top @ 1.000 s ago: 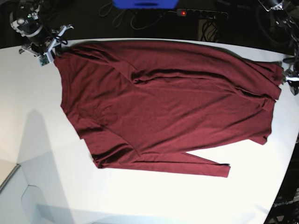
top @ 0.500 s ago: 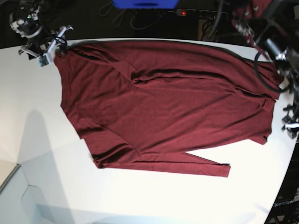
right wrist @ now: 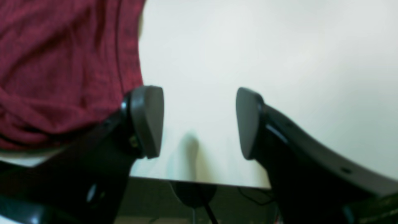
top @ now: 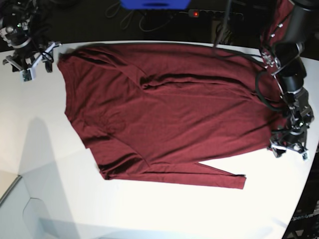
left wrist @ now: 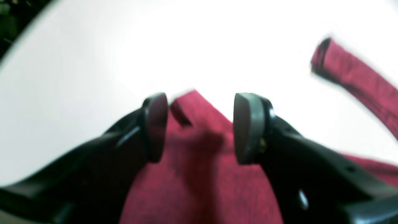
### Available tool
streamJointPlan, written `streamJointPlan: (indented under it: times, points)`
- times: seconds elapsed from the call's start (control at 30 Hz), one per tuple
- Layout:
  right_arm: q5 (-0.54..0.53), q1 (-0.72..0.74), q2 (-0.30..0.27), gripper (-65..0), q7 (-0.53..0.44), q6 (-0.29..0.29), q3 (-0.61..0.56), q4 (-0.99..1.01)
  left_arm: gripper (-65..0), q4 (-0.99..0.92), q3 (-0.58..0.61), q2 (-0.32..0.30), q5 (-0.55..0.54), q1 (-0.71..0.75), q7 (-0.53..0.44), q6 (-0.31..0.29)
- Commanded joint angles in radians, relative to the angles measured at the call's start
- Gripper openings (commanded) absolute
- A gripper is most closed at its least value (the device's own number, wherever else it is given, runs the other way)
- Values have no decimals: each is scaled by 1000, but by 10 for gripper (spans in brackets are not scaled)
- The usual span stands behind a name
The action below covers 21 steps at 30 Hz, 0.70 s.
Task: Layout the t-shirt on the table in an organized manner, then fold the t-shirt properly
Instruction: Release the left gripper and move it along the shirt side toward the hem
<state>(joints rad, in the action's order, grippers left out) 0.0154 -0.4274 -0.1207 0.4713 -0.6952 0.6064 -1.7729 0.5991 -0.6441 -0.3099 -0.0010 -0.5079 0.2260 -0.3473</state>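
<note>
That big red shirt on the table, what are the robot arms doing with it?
Two robot arms are laying a dark red t-shirt out on a white table so it can be folded. The shirt lies mostly spread, with some wrinkles and one sleeve sticking out along the bottom. The left gripper hangs open over a corner of the shirt, its fingers holding nothing. The right gripper is open too, over bare table beside the shirt's edge. No folding has begun.

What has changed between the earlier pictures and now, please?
The right gripper opened wider and drew back from the t-shirt corner toward the table edge. The left gripper travelled along the shirt's other end to its lower corner and hovers open there. The shirt lies as before.
</note>
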Motion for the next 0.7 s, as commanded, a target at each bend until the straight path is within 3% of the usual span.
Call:
streamJointPlan:
  times: [0.0,0.2,0.57,0.67]
  points:
    - [-15,0,-12,-285,-23,-3,7,-14,-323,6,-3,-21,-9,-41,-46,-2]
    - [-15,20,-12,-285,-21,-3,7,-11,-323,-57,-3,-22,-9,-42,-112,-2]
    - [-15,25,-18,-285,-21,-3,7,-2,-323,-123,-7,-22,-11,-53,-121,0]
    - [-15,25,-20,-285,-21,-3,7,-2,-323,-158,-6,-22,-9,-67,-122,52]
